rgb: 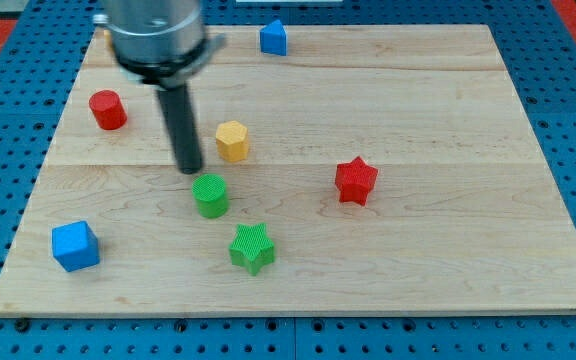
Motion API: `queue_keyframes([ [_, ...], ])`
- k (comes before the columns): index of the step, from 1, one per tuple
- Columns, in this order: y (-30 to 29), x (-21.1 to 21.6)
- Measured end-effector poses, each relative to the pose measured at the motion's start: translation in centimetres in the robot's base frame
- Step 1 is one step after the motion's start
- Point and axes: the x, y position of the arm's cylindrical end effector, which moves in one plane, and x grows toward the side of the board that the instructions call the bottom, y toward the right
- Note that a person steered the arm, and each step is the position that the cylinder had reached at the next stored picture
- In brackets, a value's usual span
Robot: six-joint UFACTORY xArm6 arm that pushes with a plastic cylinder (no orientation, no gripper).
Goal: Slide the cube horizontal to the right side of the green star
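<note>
The blue cube (75, 245) sits near the board's lower left corner. The green star (252, 248) lies to its right, low in the middle of the board. My tip (189, 169) rests on the board just above and left of a green cylinder (210, 195), well up and to the right of the blue cube and above-left of the green star. The tip touches no block.
A yellow hexagonal block (232, 140) lies right of the rod. A red cylinder (108, 109) is at upper left, a red star (355, 180) right of centre, a blue house-shaped block (273, 38) at the top edge. The wooden board (448, 110) sits on blue pegboard.
</note>
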Motion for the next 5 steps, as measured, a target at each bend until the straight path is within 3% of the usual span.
queue_keyframes([
  [2,-15.9,8.4],
  [3,-11.9,11.7],
  [4,-2.6,11.4],
  [5,0.4,8.8],
])
